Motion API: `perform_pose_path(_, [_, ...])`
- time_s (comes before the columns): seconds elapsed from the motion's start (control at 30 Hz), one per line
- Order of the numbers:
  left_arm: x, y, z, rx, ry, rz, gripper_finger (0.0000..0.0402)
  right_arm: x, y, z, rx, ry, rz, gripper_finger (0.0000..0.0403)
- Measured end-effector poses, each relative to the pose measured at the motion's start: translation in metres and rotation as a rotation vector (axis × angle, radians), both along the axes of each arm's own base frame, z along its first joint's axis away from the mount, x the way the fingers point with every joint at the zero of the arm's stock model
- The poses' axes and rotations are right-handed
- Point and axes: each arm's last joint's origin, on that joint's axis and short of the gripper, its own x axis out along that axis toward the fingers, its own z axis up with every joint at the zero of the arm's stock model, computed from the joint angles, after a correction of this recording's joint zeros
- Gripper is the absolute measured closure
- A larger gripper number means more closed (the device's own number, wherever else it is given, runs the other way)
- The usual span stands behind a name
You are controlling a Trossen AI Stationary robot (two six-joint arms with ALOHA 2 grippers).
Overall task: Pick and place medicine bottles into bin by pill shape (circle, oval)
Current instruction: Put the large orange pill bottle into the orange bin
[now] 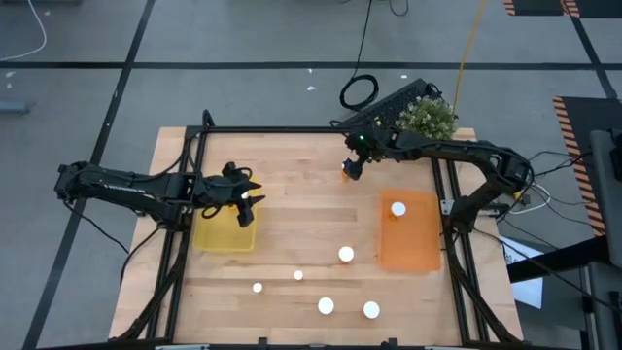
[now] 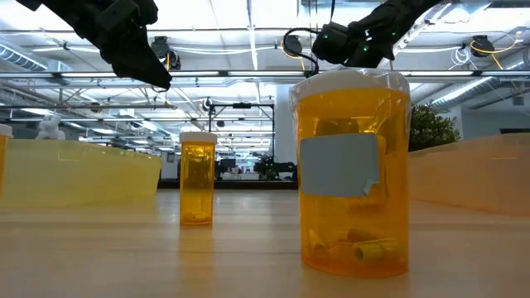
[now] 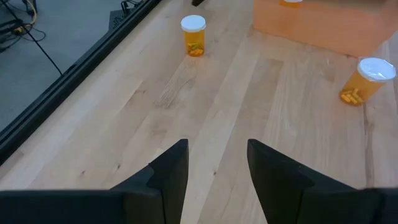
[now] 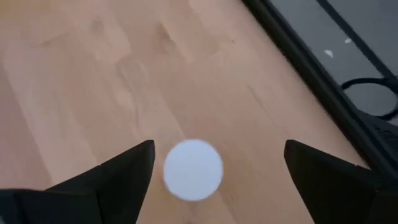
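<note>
Two jaws spread: right gripper (image 4: 214, 171) above bottle (image 4: 193, 169).

Spread left hand (image 3: 217, 171) over wooden table (image 3: 249, 112); two bottles (image 3: 193, 36) (image 3: 365, 79) beyond.

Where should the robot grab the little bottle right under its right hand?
Probably from straight above, closing on the sides just under the white cap. The bottle stands upright on the table, cap facing up between the open fingers of the right hand, with bare wood all around it.
</note>
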Motion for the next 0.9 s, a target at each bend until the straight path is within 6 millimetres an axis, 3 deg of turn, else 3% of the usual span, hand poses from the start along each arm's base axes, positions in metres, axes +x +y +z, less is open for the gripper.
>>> perform_pose_path(0.5, [0.000, 0.000, 0.000, 0.001, -0.001, 0.000, 0.0234, 0.009, -0.007, -0.030, 0.062, 0.109, -0.013, 0.0022])
perform_pose_path(0.9, [0.000, 0.000, 0.000, 0.006, 0.001, -0.005, 0.0234, 0.011, -0.007, -0.032, 0.056, 0.113, 0.001, 0.0023])
